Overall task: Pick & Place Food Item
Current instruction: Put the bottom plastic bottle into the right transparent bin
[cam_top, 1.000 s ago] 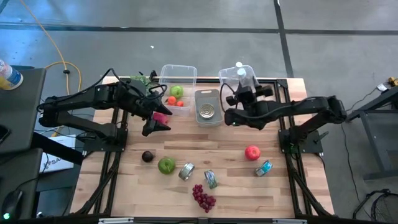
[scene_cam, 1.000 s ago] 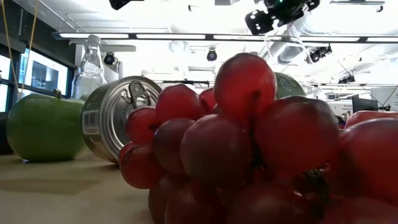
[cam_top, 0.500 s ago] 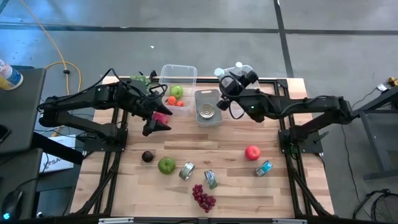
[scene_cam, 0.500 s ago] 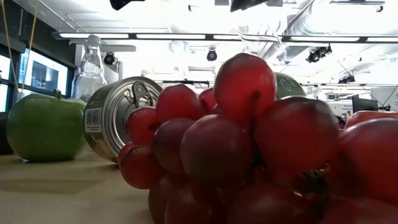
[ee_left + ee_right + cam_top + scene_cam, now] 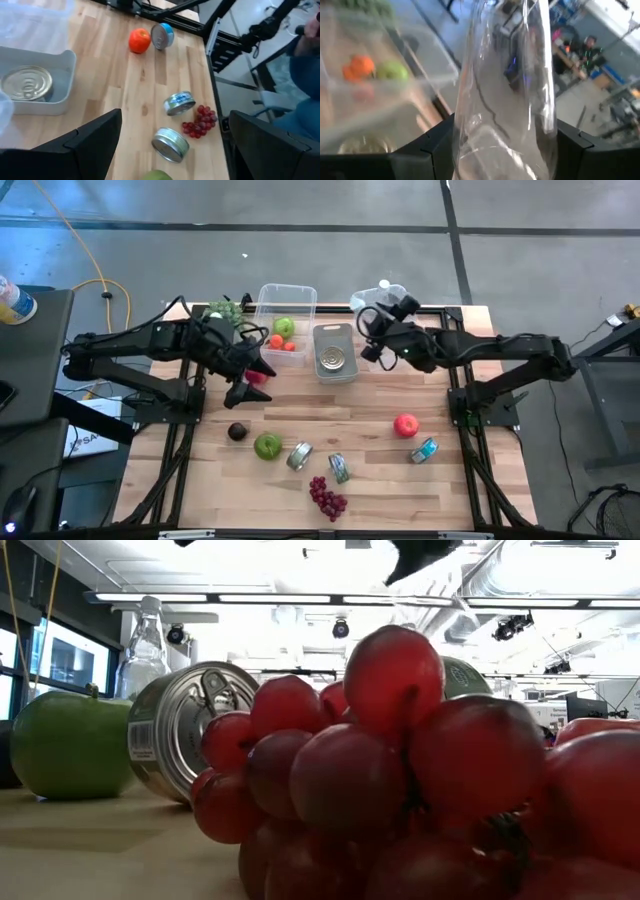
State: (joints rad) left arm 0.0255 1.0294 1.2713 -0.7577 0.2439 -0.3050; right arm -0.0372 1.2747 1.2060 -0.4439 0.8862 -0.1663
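Right end effector (image 5: pixel 372 340) grasps a clear plastic bottle (image 5: pixel 507 95) beside the grey tray (image 5: pixel 334 332); left end effector (image 5: pixel 252 375) released.

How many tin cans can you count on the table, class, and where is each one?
4. One can sits in the grey tray; three lie on the wood: one beside the green apple, one above the grapes, one below the red apple. None seems hidden.
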